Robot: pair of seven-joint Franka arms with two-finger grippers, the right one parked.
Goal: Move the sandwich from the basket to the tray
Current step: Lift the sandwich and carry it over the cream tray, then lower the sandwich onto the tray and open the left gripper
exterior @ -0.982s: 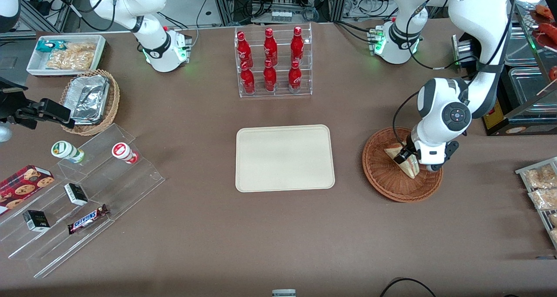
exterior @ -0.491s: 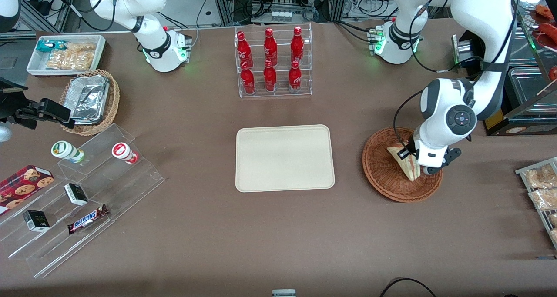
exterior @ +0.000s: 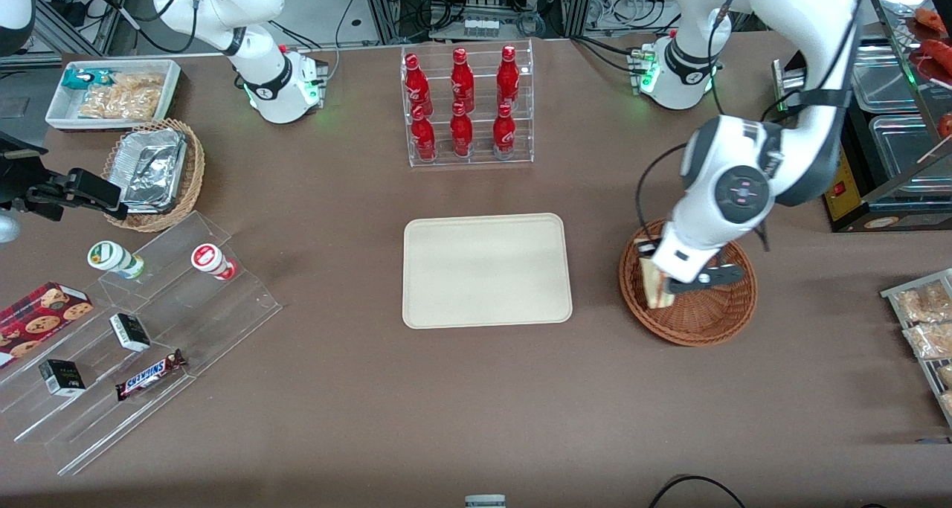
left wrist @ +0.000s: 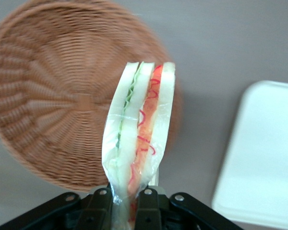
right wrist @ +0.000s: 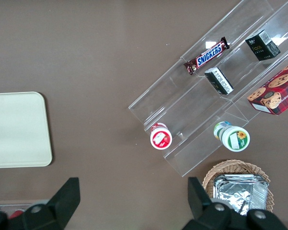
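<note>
Change: the gripper [exterior: 658, 285] now hangs above the basket [exterior: 706, 322], nearer the tray's side of it than a second ago. The sandwich [exterior: 656, 286], then lying on the weave, is lifted clear.

Grasp: the fingers [left wrist: 100, 203] are closed on the wrapped sandwich [left wrist: 137, 143] at its lower end; it stands upright, red and green filling stripes showing. The basket [left wrist: 53, 105] below it holds nothing else that shows.

Position: the sandwich is over the basket's 9 o'clock rim in the front view, the tray [exterior: 487, 270] apart from it at 9 o'clock.

Writing: "SNICKERS" on a bar [exterior: 151, 374] on the clear stepped stand [exterior: 149, 344]. Other labels are unreadable.

Room: bare brown table [exterior: 595, 389] lies between basket and tray. The tray [left wrist: 264, 158] shows a low rounded rim and a bare surface.
</note>
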